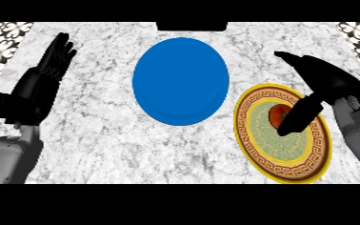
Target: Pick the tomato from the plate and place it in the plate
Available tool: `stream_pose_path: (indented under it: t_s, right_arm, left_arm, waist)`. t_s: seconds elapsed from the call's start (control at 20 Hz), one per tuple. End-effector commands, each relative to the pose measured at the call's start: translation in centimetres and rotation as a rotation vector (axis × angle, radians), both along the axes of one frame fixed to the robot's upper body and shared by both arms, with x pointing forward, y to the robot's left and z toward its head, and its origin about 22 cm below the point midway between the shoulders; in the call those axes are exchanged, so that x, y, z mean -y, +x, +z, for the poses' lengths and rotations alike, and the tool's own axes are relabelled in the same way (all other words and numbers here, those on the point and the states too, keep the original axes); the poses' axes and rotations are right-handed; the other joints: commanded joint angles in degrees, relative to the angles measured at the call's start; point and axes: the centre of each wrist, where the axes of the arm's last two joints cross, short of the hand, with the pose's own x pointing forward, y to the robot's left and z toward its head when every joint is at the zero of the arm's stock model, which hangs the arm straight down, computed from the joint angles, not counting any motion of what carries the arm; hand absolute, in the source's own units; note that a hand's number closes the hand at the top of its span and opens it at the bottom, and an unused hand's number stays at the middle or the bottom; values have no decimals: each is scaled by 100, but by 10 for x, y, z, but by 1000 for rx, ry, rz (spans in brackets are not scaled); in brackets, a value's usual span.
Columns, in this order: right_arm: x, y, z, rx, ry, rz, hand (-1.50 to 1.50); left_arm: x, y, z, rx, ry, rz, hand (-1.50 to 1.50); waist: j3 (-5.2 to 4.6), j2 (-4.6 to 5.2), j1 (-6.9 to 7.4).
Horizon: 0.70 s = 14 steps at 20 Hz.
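Reaching Over the Patterned Plate

Hovering above the gold-rimmed patterned plate (285,169), the right robot hand (320,88) has its fingers spread wide, one dark finger crossing the red tomato (277,114) lying on that plate. Just beside it on the marble bench (91,138) sits a plain blue plate (181,81). The left robot hand (53,64) rests open at the left edge, fingers up.

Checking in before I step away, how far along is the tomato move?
Nothing is finished yet. The tomato sits on the patterned plate, with the right hand over it, fingers reaching down around it. Lifting and carrying it to the blue plate remain.
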Motion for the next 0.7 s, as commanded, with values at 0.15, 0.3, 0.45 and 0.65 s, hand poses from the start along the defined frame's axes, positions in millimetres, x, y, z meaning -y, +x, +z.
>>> stream_pose_path:
  t_s: [0.15,0.3,0.45,0.65]
  right_arm:
    - [14,14,-12,-118,-191,-103,-150]
    - [6,15,-27,-154,-192,-102,-150]
    - [21,9,-56,-172,-201,-119,-150]
    - [25,12,-56,-186,-162,-135,-150]
  left_arm:
    - [2,3,7,3,3,7,0]
    - [-10,3,6,-2,11,4,0]
    - [13,1,-14,17,10,2,0]
    - [2,-4,-3,-3,-9,-4,0]
  waist:
    - [4,13,5]
    - [3,10,17]
    - [6,14,-19]
    - [6,5,-12]
